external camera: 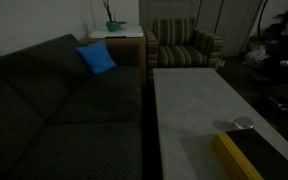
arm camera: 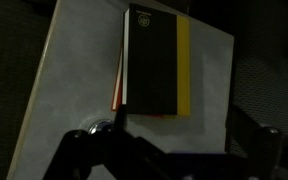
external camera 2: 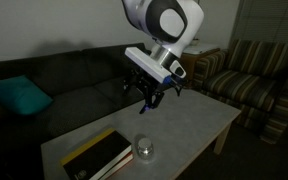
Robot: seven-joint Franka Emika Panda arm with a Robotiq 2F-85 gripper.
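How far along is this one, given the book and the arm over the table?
Done: nothing visible. The book lies flat on the table beside a small round container.
In hand: nothing. The end effector hovers above the table, open and empty, apart from both.
Left: probably everything, from reaching down onward, since no grasp has been made yet.

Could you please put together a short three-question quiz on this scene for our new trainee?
1. True or false: the pincer is shut on the book.
2. What stands beside the book on the table? A) a small round object B) a laptop C) a banana
3. Fill in: the cushion on the sofa is ____ in colour.
Key: 1 false, the pincer hangs open above the table, holding nothing; 2 A; 3 blue.
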